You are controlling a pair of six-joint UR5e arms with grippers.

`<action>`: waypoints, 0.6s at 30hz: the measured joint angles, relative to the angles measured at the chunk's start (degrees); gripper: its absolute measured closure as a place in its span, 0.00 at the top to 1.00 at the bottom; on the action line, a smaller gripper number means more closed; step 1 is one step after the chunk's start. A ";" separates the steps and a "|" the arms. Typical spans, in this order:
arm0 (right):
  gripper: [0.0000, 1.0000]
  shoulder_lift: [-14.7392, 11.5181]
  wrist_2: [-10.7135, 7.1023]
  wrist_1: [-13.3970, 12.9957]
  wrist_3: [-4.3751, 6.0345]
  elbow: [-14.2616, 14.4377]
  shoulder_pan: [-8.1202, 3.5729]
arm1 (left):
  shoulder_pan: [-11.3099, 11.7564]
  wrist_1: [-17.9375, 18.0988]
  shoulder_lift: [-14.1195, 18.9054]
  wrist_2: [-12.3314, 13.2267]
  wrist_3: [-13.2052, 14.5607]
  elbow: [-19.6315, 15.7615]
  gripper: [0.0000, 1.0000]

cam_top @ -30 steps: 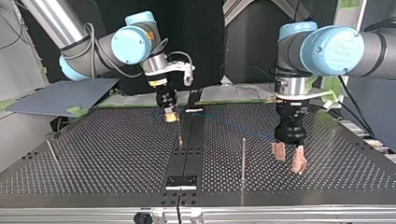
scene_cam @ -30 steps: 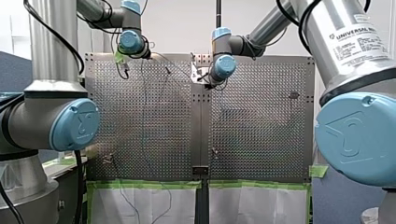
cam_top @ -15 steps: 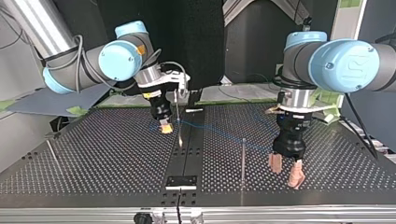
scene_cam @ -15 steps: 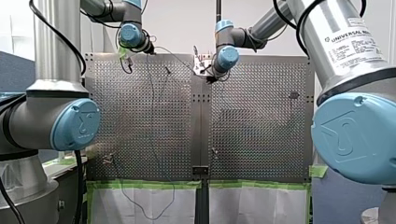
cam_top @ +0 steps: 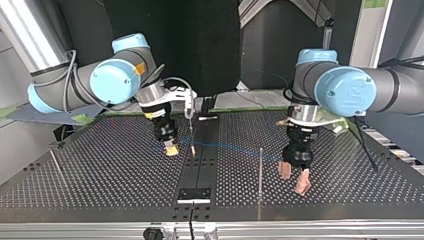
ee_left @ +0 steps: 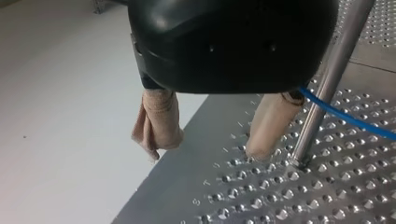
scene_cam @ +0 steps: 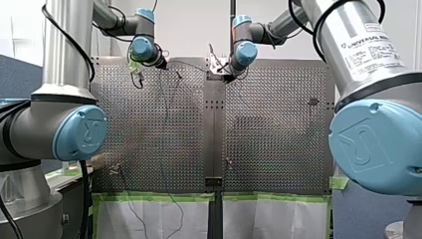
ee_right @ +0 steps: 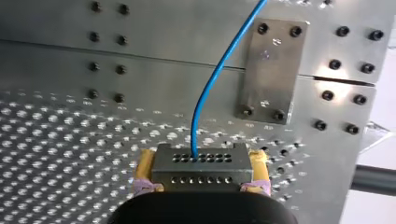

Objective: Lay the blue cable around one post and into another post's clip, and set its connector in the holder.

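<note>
In the right wrist view my right gripper point(ee_right: 201, 173), with yellow pads, is shut on a grey connector block point(ee_right: 200, 164) full of small holes. The blue cable point(ee_right: 210, 88) leaves the block's face and curves away over the table. In the top view the right gripper point(cam_top: 171, 148) hangs low beside a thin post point(cam_top: 192, 134), and the cable point(cam_top: 235, 148) runs across to a taller post point(cam_top: 260, 170). My left gripper point(cam_top: 294, 178) stands open just past that post. Its beige pads point(ee_left: 159, 122) hold nothing, and the post point(ee_left: 327, 88) and cable point(ee_left: 348, 120) lie right beside one finger.
A small screwed-on metal plate point(ee_right: 272, 70) sits on the centre strip ahead of the right gripper, and shows in the top view point(cam_top: 195, 194) near the table's front edge. Another thin post point(cam_top: 55, 162) leans at the top view's left. Loose cable hangs off the table's edge point(scene_cam: 174, 209).
My right gripper has carried the connector nearer the top view's camera, past the thin post. My left gripper has shifted toward the tall post and stayed open.
</note>
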 joint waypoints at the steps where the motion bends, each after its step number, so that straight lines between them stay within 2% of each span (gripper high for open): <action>1: 0.00 0.13 -0.14 0.03 -0.07 -0.60 -0.19 | 0.11 0.28 -0.20 0.29 -0.18 0.03 1.00; 9: 0.00 0.82 -0.75 0.33 -0.16 -4.36 -1.11 | 0.72 1.25 -1.96 1.44 -1.00 0.16 1.00; 18: 0.00 2.49 -0.76 2.10 -1.04 -8.89 -1.41 | 1.46 2.98 -5.50 3.12 -0.74 0.20 1.00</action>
